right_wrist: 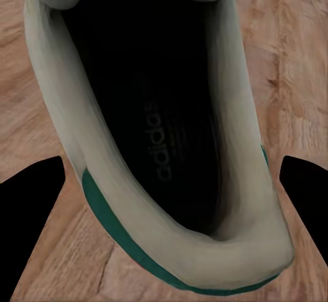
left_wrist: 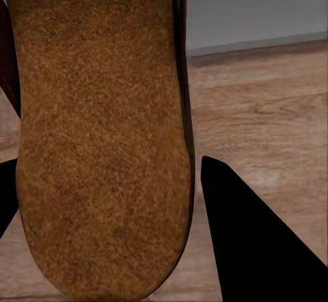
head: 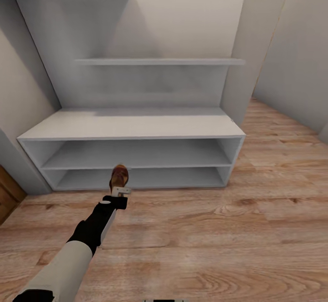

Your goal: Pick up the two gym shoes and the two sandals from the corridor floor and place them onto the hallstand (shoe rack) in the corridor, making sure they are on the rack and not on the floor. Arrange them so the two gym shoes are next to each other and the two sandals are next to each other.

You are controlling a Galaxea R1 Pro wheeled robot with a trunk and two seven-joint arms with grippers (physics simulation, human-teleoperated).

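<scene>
A brown sandal (head: 120, 176) hangs just above the corridor floor (head: 205, 238), in front of the hallstand's (head: 132, 126) lower slot. My left gripper (head: 119, 189) is shut on it from above, at its heel end. In the left wrist view the sandal's tan sole (left_wrist: 102, 145) sits between the two dark fingers (left_wrist: 260, 247) of the left gripper (left_wrist: 102, 169). In the right wrist view a white gym shoe (right_wrist: 225, 247) with a green stripe and dark inside lies between the fingers (right_wrist: 31, 213) of my right gripper (right_wrist: 171, 162), held above the floor planks (right_wrist: 294, 56).
Both shelf slots (head: 136, 154) and the flat top of the hallstand are bare, as is the wall shelf (head: 159, 61) above. A wooden door edge (head: 7, 197) stands at the left. Open plank floor stretches right, toward a pale wall (head: 296, 65).
</scene>
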